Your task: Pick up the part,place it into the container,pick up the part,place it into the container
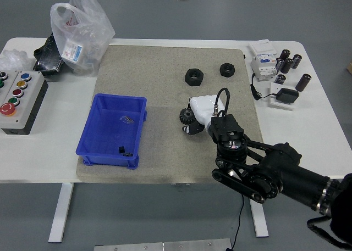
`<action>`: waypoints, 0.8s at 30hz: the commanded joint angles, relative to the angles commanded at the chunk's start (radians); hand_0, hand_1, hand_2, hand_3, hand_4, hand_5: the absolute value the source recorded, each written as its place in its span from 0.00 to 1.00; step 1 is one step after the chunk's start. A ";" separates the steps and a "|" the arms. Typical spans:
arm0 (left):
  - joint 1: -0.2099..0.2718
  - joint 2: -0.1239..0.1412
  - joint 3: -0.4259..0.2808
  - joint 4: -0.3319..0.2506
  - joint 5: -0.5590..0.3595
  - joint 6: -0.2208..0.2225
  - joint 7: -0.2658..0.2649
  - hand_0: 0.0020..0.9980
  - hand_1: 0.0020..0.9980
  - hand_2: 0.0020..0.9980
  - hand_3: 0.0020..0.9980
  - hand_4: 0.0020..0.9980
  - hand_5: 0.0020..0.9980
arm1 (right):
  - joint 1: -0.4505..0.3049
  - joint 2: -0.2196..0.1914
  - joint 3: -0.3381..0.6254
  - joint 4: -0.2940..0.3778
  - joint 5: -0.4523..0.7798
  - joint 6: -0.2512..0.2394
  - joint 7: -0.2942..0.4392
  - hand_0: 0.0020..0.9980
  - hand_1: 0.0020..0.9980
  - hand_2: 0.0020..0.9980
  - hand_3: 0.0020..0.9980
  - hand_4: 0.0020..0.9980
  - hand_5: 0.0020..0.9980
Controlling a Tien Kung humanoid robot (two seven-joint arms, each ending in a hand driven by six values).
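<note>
Head view: the right robot hand [193, 118], white with dark fingertips, is over the grey mat [165, 70] on the white tabletop [319, 130], its fingers clenched around a small black gear-like part [185, 117]. The part sits at the hand's left side, to the right of the blue container [113, 131] and apart from it. The black arm runs back from the hand to the lower right corner.

The container rests on the mat's left portion, with a few small dark bits inside near its front wall and a small item nearer its middle. 2 black hex nuts [193, 76] lie on the mat beyond the hand, 1 near the centre and 1 further right by the mat's edge.

A button box [18, 100] with coloured buttons stands at the left edge of the tabletop, a clear plastic bag [81, 31] behind it. Black cylinders [289, 61] and white electrical parts [264, 61] sit at the far right.
</note>
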 joint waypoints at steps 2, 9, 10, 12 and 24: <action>0.000 0.000 0.001 0.000 0.000 -0.002 0.000 0.61 0.61 0.61 0.61 0.53 0.36 | -0.001 0.000 -0.004 -0.004 0.004 -0.013 0.000 0.22 0.38 0.49 0.66 0.43 0.23; -0.001 0.000 0.003 0.000 -0.003 -0.005 -0.002 0.61 0.61 0.61 0.61 0.53 0.38 | -0.004 -0.002 -0.011 -0.006 0.011 -0.058 0.000 0.21 0.35 0.39 0.53 0.29 0.14; -0.001 0.000 0.003 0.000 -0.003 -0.005 -0.002 0.61 0.61 0.61 0.61 0.53 0.38 | -0.004 -0.003 -0.010 -0.004 0.011 -0.065 0.000 0.21 0.35 0.39 0.53 0.29 0.14; -0.001 0.000 0.003 0.000 -0.004 -0.004 -0.003 0.61 0.61 0.61 0.61 0.53 0.39 | -0.004 -0.005 -0.008 0.005 0.012 -0.085 0.000 0.20 0.34 0.34 0.43 0.27 0.09; 0.001 0.000 0.006 0.000 -0.007 -0.002 -0.003 0.62 0.61 0.62 0.61 0.55 0.42 | 0.042 0.000 -0.074 0.175 0.020 -0.216 0.014 0.22 0.35 0.33 0.42 0.24 0.09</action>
